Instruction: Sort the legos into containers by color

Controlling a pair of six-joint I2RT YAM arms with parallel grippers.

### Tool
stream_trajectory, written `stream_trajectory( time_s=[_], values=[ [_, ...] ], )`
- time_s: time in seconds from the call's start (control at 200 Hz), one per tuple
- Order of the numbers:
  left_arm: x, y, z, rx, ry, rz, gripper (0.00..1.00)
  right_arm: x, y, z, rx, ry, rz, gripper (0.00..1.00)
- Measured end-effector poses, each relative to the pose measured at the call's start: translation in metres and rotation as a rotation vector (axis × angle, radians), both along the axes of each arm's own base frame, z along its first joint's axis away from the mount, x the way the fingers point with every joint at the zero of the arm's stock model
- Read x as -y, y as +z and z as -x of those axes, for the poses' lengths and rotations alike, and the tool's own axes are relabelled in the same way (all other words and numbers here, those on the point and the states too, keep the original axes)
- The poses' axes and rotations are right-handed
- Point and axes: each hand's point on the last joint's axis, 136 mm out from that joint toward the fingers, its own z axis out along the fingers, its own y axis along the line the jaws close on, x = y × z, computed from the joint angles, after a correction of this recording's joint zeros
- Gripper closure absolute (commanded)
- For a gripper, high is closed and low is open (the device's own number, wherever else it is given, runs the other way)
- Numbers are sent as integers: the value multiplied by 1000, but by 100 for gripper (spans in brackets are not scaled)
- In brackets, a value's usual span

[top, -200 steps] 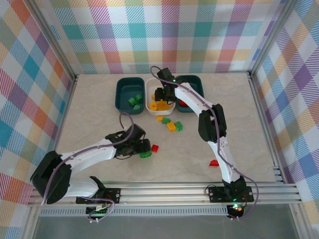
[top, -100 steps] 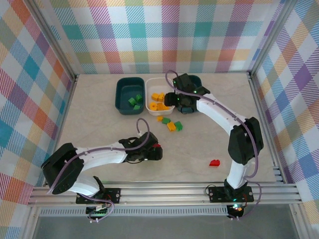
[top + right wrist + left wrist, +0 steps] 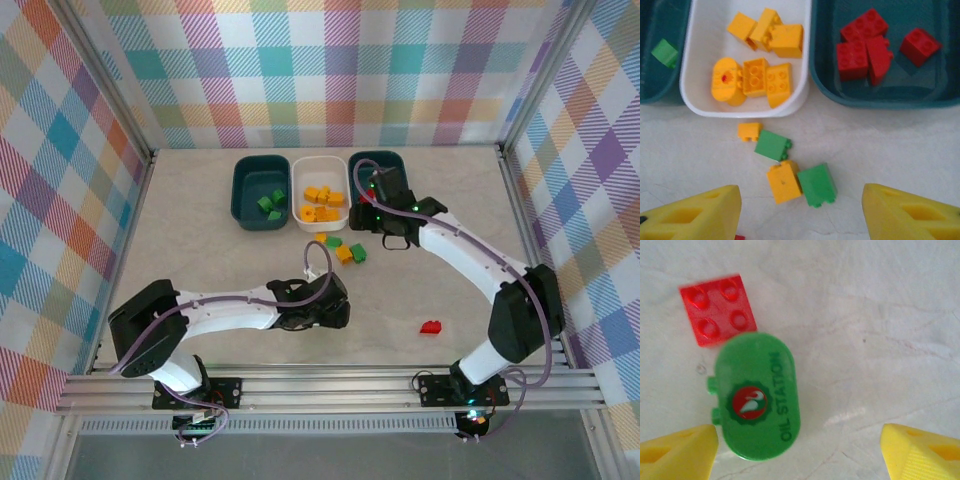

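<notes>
Three tubs stand in a row at the top middle of the counter (image 3: pixel 200 240): left tub (image 3: pixel 255 180), middle tub (image 3: pixel 322 168), right tub (image 3: pixel 385 160). Bricks (image 3: pixel 318 205) lie in each one. Four loose bricks (image 3: pixel 343 254) lie just below the middle tub. One lone brick (image 3: pixel 431 326) lies well apart at the lower right.

Top camera looks down from behind; wrist cameras closely face the table (image 3: pixel 200 230).

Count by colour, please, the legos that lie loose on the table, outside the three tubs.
Green legos: 3
Yellow-orange legos: 2
Red legos: 2
Total: 7
</notes>
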Motion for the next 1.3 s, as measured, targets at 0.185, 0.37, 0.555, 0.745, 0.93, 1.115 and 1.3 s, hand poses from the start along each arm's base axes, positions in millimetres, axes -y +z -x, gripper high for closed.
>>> stream_trajectory(
  time_s=[0.185, 0.37, 0.555, 0.745, 0.93, 1.115, 1.3],
  values=[
    [-4, -8, -15, 16, 33, -148, 21, 19, -40, 18, -77, -31, 34, 35],
    [-20, -28, -15, -2, 58, -279, 29, 29, -60, 27, -114, -49, 48, 36],
    [-21, -37, -16, -13, 57, -315, 45, 32, -45, 20, -67, -70, 6, 36],
    [-11, -36, -21, 1, 43, -297, 59, 34, -41, 18, -44, -86, -20, 37],
    [-6, -36, -21, 3, 22, -278, 67, 37, -44, 19, -50, -95, -18, 37],
    [0, -2, -22, 31, -6, -199, 66, 38, -37, 20, -35, -98, -28, 38],
    [-15, 81, -72, 112, 73, -2, 66, 40, -31, 22, -8, -113, -55, 38]
  ],
)
